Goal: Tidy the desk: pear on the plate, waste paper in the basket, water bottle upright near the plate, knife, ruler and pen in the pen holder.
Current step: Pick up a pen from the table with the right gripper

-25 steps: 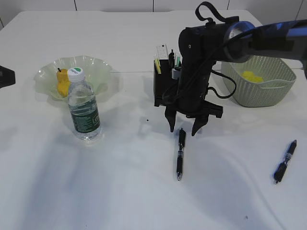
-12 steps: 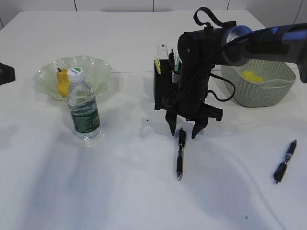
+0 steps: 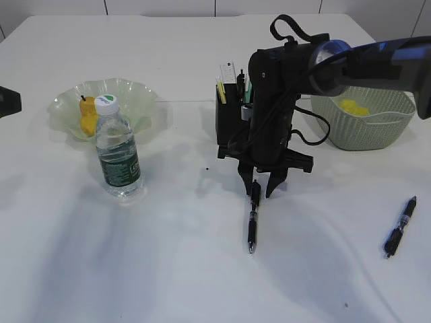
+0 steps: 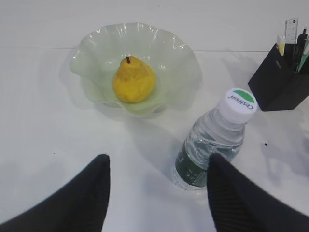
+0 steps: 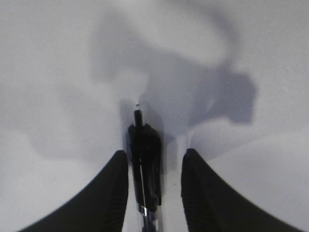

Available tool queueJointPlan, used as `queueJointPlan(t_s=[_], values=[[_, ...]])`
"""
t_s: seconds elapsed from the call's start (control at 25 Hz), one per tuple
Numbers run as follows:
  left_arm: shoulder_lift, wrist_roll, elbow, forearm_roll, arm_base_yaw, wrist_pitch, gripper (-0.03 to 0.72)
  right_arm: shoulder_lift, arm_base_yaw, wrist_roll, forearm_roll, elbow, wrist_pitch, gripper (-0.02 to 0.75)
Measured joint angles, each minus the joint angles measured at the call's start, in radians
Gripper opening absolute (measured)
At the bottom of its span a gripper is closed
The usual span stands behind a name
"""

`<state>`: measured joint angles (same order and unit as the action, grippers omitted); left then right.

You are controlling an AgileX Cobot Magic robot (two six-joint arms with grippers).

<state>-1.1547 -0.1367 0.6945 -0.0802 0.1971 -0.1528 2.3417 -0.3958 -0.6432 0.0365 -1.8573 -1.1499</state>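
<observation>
Item: pen (image 3: 252, 217), lying on the surface just before the pen holder (image 3: 229, 121), its upper end between the narrowed, not-yet-clamped right gripper (image 3: 261, 190) jaws (advice: centre the barrel, close squarely, lift level); left gripper (image 4: 157, 193) wide, empty.

1. My right gripper (image 3: 261, 190) is low over the table (image 3: 168, 269), with one finger on each side of the pen (image 3: 252, 219). There is a small gap on the pen's right side. On the left side I cannot tell.
2. At 12 o'clock from it, close behind, stands the black pen holder (image 3: 227, 124). That way is blocked.
3. At 2 o'clock sits the basket (image 3: 367, 121), off to the side.
4. At 4 o'clock lies a second pen (image 3: 401, 227), well apart.
5. From 5 to 8 o'clock the table is bare and wide.
6. At 9 o'clock the bottle (image 3: 117, 146) stands, well apart, with the plate (image 3: 135, 94) behind it.
</observation>
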Motion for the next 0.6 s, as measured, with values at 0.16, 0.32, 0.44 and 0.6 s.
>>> queueJointPlan(t_s=[0.16, 0.32, 0.44, 0.6], values=[[0.0, 0.0, 0.0, 0.0, 0.0, 0.0, 0.447, 0.0, 0.0, 0.0, 0.0, 0.0, 0.0, 0.188], [0.0, 0.0, 0.0, 0.0, 0.0, 0.0, 0.447, 0.0, 0.0, 0.0, 0.0, 0.0, 0.0, 0.148], [0.0, 0.0, 0.0, 0.0, 0.0, 0.0, 0.447, 0.0, 0.0, 0.0, 0.0, 0.0, 0.0, 0.106], [0.0, 0.0, 0.0, 0.0, 0.0, 0.0, 0.447, 0.0, 0.0, 0.0, 0.0, -0.001, -0.002, 0.052]])
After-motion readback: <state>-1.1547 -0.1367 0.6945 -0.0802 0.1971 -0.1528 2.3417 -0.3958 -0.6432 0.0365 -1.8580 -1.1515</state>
